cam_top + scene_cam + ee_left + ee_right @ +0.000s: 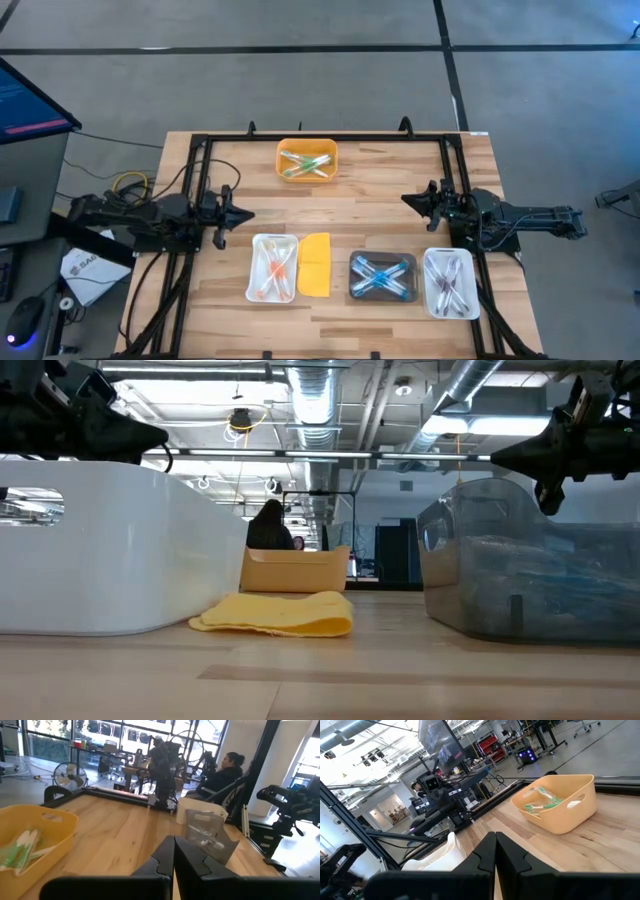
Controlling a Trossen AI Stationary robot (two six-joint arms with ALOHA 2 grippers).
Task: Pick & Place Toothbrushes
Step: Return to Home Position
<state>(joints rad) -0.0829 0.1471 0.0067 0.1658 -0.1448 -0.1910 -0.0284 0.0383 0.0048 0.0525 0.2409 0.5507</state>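
The toothbrushes lie sorted in trays: green ones (pixel 306 162) in the yellow tray (pixel 285 172) at the far middle, pink/orange ones (pixel 275 268) in the white tray (pixel 258 290), blue ones (pixel 382 277) in the dark clear tray (pixel 356 293), pale ones (pixel 448 282) in the white tray at the near right (pixel 470 305). My left gripper (pixel 247 213) stands shut at the table's left, pointing level toward the right. My right gripper (pixel 405 199) stands shut at the table's right, pointing level toward the left. Neither holds anything.
A flat yellow-orange cloth (pixel 315 264) lies between the near-left white tray and the dark tray. A black frame (pixel 320 137) runs round the table top. Bare wood lies between the two grippers. A person (pixel 220 772) sits in the room beyond the table.
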